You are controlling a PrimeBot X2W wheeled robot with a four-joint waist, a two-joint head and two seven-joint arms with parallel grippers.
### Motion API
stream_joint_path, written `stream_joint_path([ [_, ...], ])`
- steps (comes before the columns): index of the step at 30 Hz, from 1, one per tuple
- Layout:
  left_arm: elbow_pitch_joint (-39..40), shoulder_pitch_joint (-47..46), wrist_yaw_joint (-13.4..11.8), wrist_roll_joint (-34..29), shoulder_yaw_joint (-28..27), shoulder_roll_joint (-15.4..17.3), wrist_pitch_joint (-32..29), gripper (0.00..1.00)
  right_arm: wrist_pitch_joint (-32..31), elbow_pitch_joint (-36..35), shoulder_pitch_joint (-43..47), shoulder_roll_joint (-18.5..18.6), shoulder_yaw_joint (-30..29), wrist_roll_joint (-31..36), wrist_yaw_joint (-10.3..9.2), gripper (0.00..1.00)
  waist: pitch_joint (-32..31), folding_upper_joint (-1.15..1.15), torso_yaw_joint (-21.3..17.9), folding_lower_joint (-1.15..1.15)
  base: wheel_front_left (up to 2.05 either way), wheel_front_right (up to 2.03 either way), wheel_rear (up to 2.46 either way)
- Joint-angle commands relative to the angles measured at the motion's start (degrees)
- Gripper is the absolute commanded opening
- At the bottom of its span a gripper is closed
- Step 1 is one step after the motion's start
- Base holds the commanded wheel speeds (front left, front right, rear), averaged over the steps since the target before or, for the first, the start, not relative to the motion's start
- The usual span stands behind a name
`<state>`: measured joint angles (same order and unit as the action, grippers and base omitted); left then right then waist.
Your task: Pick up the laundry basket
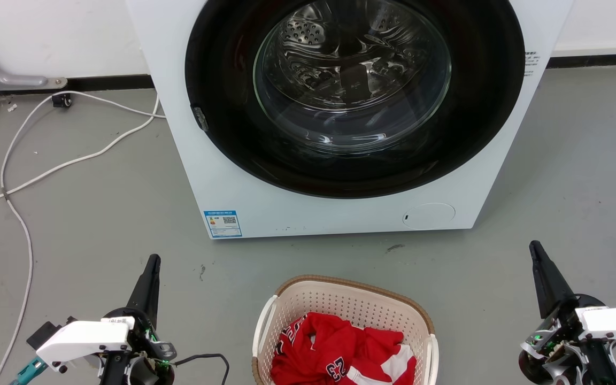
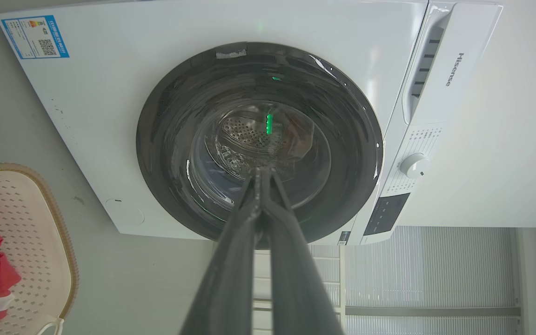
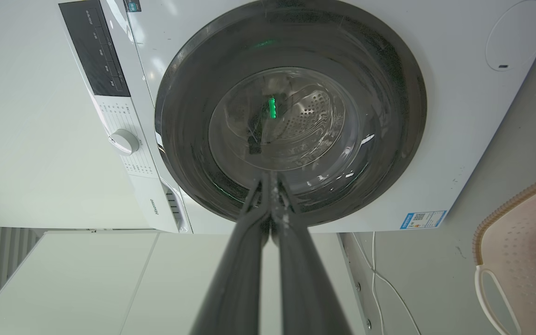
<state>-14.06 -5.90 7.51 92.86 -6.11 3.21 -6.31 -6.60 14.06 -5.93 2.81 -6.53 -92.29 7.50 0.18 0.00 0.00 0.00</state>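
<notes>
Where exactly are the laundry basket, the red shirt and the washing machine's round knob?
laundry basket [image 1: 340, 306]: head view, on its cream perforated back wall.
red shirt [image 1: 335, 347]: head view, on the crumpled red fabric inside the basket.
round knob [image 2: 413, 165]: left wrist view, on the white dial's face.

A: Any readable text?
B: "Hisense" in grey on the white front-loading washing machine [image 2: 110, 93], on its top front panel [image 2: 456, 70]. White "23" on the crumpled red fabric jersey [image 1: 340, 342].
A: And the blue-and-white rectangular sticker [image 1: 223, 223] at the washer's lower front corner?
B: It has a QR code, print too small to read. Probably an energy label.
</notes>
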Motion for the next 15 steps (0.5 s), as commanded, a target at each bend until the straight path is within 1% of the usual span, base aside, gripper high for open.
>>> stream_joint_path([
  [1,-0.07,-0.59,0.17,-0.27,-0.16,-0.06,-0.02,0.00,-0.07,0.03,-0.61,0.13,-0.02,-0.24,-0.02,0.00,0.00,0.00,0.00,0.00,0.00,0.00,0.00],
  [7,-0.07,-0.60,0.17,-0.32,-0.20,-0.09,-0.06,0.00,-0.07,0.03,-0.61,0.13,-0.02,-0.24,-0.02,0.00,0.00,0.00,0.00,0.00,0.00,0.00,0.00],
  [8,0.00,0.00,0.00,-0.01,-0.03,-0.02,-0.01,1.00,0.00,0.00,0.00,0.00,0.00,0.00,0.00,1.00,0.00,0.00,0.00,0.00,0.00,0.00,0.00],
  [13,-0.28,0.79,-0.03,-0.41,0.35,-0.23,0.83,1.00,0.84,0.71,0.88,-0.08,0.47,0.60,0.00,1.00,0.03,0.00,0.00,0.00,0.00,0.00,0.00],
  [15,0.08,0.92,-0.03,-1.62,0.31,-0.23,1.42,1.00,1.43,0.52,0.95,-0.07,0.53,1.52,0.00,1.00,0.05,0.00,0.00,0.00,0.00,0.00,0.00],
])
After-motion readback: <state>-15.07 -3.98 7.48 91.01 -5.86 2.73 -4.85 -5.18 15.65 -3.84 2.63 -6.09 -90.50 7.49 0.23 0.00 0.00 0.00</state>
